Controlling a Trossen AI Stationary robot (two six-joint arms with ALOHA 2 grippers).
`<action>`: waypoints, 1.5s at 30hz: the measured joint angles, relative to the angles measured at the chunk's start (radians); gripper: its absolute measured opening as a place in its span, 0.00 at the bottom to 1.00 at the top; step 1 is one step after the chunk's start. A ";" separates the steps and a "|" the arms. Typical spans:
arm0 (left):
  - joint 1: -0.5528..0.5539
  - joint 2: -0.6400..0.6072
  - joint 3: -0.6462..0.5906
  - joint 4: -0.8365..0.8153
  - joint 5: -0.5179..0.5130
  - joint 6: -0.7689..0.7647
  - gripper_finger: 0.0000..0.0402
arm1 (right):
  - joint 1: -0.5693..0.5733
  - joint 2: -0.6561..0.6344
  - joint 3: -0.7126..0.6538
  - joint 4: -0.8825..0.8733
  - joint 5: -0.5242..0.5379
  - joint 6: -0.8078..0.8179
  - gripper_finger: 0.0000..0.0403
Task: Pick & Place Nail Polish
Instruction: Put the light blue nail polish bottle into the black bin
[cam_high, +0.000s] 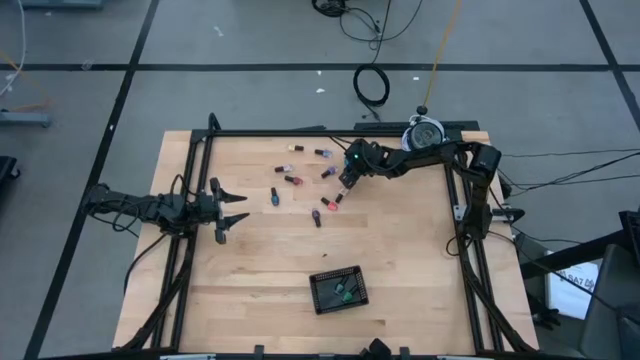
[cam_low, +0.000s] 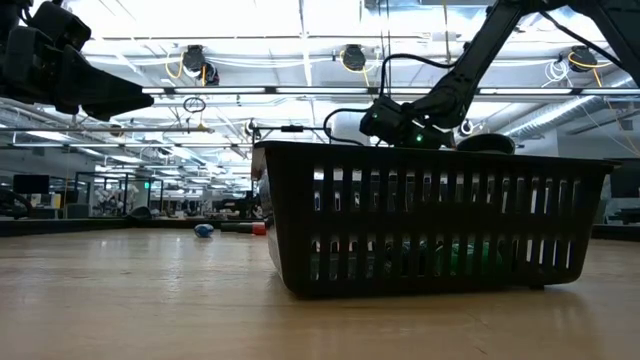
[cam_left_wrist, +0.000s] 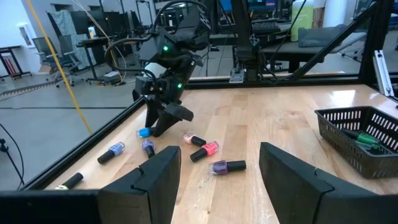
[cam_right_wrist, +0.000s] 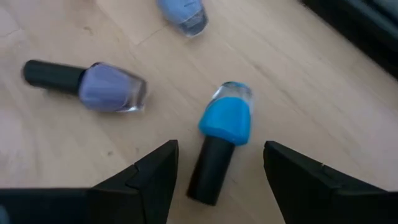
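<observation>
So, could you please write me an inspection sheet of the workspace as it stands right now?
Surface: wooden table inside a black frame.
Job's things: nail polish bottles lie scattered on their sides near the far edge; a blue bottle lies between the right gripper's fingers, a purple bottle beside it. The black basket near the front edge holds something green.
Clutter: nothing seen.
Grippers: right gripper open, low over the bottles; left gripper open, waiting at the left side.
Cables: coiled black cable on the floor beyond the table.
Surroundings: open workshop with desks; no people seen.
</observation>
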 joint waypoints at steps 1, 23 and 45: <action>0.000 0.000 0.000 0.000 0.000 0.000 0.53 | 0.000 0.000 0.000 -0.008 -0.015 0.000 0.55; 0.000 0.000 0.000 0.000 0.000 0.000 0.53 | 0.010 -0.051 -0.006 -0.070 -0.021 -0.139 0.12; 0.000 0.000 0.000 0.000 0.000 0.000 0.53 | 0.129 -0.746 -0.514 0.105 0.226 -0.714 0.12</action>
